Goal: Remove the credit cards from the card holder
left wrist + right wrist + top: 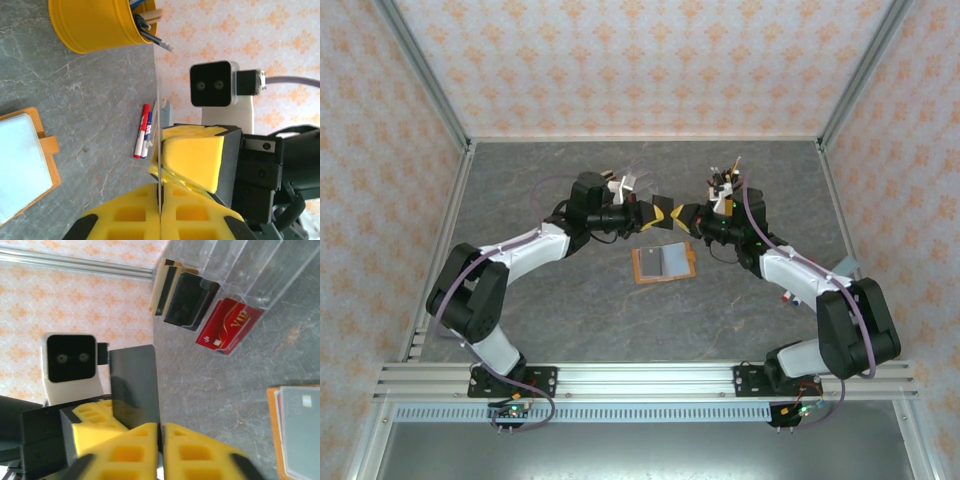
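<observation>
Left arm (510,262): stretched from the near-left base toward the middle of the grey table (570,320).
Card stand (250,285): clear plastic, set at the far side of the table just beyond the left wrist. Red VIP card (227,327) in a front slot, darker and paler cards in the slots beside it.
Left gripper (160,202): clenched, with yellow pads pressed flat together on the edge of the dark card (134,385).
Dark card: held up off the table between the two grippers, lying level. Seen as no more than a thin line from the left wrist.
Card holder (663,263): lying open and flat on the table, just nearer than the meeting grippers and touched by neither. Grey inside with an orange rim, and a pale card showing in its clear pocket.
Right gripper (161,440): yellow pads on either side of the same card, with only a thin slit between them. Pinching or slack, cannot tell.
Pen cup (95,25): yellow and upright, at the far side by the right wrist, with pens sticking out.
Markers (142,131): one red and one blue, lying side by side on the table near the right arm.
Right arm (820,290): bent in from the near-right base.
</observation>
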`<action>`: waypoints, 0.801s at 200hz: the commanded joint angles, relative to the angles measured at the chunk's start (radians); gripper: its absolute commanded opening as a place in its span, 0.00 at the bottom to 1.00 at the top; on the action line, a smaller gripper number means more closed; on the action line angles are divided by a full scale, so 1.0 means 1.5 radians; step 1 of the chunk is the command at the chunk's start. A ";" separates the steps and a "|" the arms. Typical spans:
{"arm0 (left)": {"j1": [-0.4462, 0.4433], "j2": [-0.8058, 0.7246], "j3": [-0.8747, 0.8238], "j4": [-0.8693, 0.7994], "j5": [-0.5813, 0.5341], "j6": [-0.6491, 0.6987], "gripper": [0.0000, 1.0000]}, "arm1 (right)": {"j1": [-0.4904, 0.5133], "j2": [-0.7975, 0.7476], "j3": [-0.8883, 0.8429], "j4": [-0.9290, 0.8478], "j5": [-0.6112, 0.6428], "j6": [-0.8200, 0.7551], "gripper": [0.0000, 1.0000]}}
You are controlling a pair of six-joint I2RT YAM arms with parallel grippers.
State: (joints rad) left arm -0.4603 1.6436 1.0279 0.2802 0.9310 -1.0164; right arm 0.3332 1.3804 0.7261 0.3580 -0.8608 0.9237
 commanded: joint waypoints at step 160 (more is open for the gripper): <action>0.027 0.078 0.423 -0.726 -0.544 0.995 0.00 | -0.004 -0.087 0.058 -0.338 0.186 -0.216 0.99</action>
State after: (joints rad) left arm -0.4515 1.7161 1.5890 -0.7341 0.1444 0.3027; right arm 0.3302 1.2465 0.8131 -0.1432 -0.6003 0.6037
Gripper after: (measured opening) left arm 0.043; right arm 0.988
